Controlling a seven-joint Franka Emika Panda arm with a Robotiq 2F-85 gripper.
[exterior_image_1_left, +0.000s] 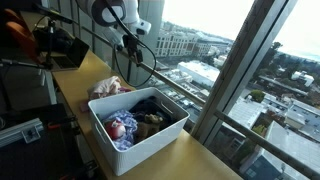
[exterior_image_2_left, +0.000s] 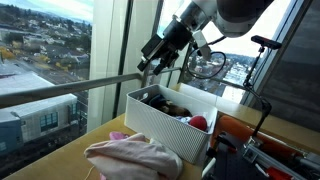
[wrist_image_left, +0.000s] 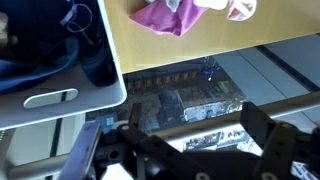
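Now the black claw (exterior_image_2_left: 150, 62) is hovering wide open, empty, above the window rail, just outside the white plastic basket; aiming squarely at the near crumpled pink cloth (exterior_image_2_left: 135, 155), mid-bunch, looks wisest.

Your gripper (wrist_image_left: 185, 140) looks matt black, hard plastic and metal. The basket (exterior_image_1_left: 140, 148) is white plastic, smooth at the rim and finely ribbed on its walls; the clothes (exterior_image_1_left: 140, 120) in it are soft, crumpled fabric. The pink cloth (exterior_image_2_left: 135, 155) looks fleecy and matt. You see a smooth, pale wood finish on the table (wrist_image_left: 200, 40), and the rail (exterior_image_2_left: 80, 86) is dull grey metal.
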